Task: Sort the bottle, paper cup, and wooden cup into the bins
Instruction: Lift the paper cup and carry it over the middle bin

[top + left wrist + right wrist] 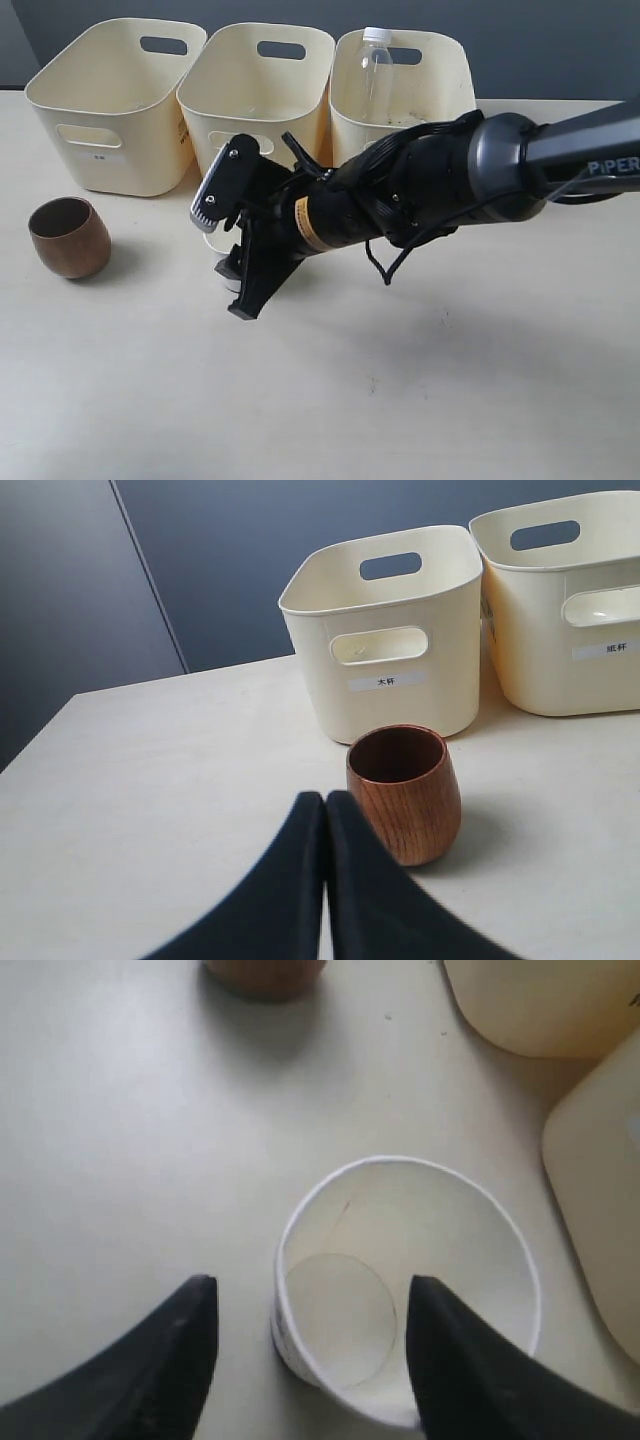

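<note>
The white paper cup (400,1280) stands upright on the table in front of the middle bin (262,90). My right gripper (312,1290) is open over it, one finger outside its wall and the other over its inside. In the exterior view the right gripper (235,285) hides most of the paper cup (214,243). The wooden cup (70,237) stands at the left. My left gripper (325,800) is shut and empty, well back from and above the wooden cup (405,795). The bottle (375,80) stands inside the right bin (440,75). The left bin (110,105) holds nothing that I can see.
The three bins stand in a row at the back of the table, with small labels on their fronts (386,681). The right arm (480,170) stretches across in front of the right bin. Bin walls (600,1180) lie close beside the paper cup.
</note>
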`<state>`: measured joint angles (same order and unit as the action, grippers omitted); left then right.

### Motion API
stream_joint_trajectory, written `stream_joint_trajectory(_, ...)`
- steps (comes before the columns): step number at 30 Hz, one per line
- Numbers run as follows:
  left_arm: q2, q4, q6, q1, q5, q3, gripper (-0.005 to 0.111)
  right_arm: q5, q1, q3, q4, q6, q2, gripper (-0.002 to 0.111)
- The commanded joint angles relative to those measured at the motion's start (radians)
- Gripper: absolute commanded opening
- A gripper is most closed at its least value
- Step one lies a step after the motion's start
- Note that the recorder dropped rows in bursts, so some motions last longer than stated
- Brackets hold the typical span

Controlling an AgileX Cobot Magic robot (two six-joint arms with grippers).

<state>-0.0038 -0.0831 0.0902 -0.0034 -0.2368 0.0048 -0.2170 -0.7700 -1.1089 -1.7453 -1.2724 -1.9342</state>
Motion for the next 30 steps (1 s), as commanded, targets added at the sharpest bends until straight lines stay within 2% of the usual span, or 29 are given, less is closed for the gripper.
stream_joint_trajectory(1,0.004,0.002,-0.002,-0.001,0.005,-0.005,0.0,0.001,0.002,-0.035,0.001,0.005,-0.056,0.054)
stream_joint_trajectory(3,0.004,0.002,-0.002,-0.001,0.005,-0.005,0.0,0.013,0.002,-0.04,0.001,0.005,-0.069,0.045)
stream_joint_trajectory(4,0.004,0.002,-0.002,-0.001,0.005,-0.005,0.0,0.022,0.002,-0.04,0.001,0.005,-0.07,0.033)
stream_joint_trajectory(6,0.004,0.002,-0.002,-0.001,0.005,-0.005,0.0,0.024,0.002,-0.04,0.001,0.015,-0.059,0.003)
stream_joint_trajectory(7,0.004,0.002,-0.002,-0.001,0.005,-0.005,0.0,0.016,0.002,-0.042,0.001,0.018,-0.044,0.001)
stream_joint_trajectory(13,0.004,0.002,-0.002,-0.001,0.005,-0.005,0.0,-0.018,0.002,-0.042,0.001,0.02,0.126,-0.001)
stream_joint_trajectory(19,0.004,0.002,-0.002,-0.001,0.005,-0.005,0.0,0.058,0.002,-0.086,0.001,0.02,0.264,-0.001)
stream_joint_trajectory(30,0.004,0.002,-0.002,-0.001,0.005,-0.005,0.0,0.197,0.002,-0.23,0.021,0.014,0.25,-0.001)
